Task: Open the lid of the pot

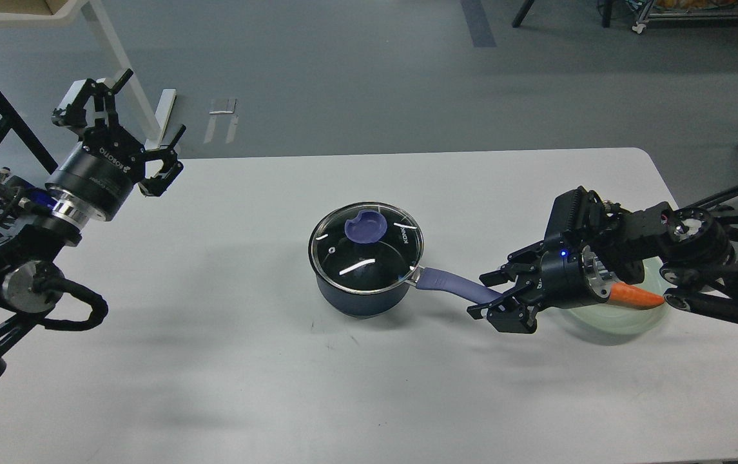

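Observation:
A dark blue pot (359, 298) stands mid-table with its glass lid (369, 258) on it; the lid has a purple knob (367, 225). The pot's purple handle (452, 286) points right. My right gripper (490, 296) has its two fingers on either side of the handle's far end, which it hides; a gap still shows between the fingers, and I cannot tell whether the pads touch the handle. My left gripper (127, 129) is open and empty, raised over the table's far left corner, far from the pot.
A pale green plate (626, 319) with a carrot (639, 297) on it lies right of the pot, partly under my right wrist. The white table (227, 361) ends at the right just past the plate. A black frame stands at far left.

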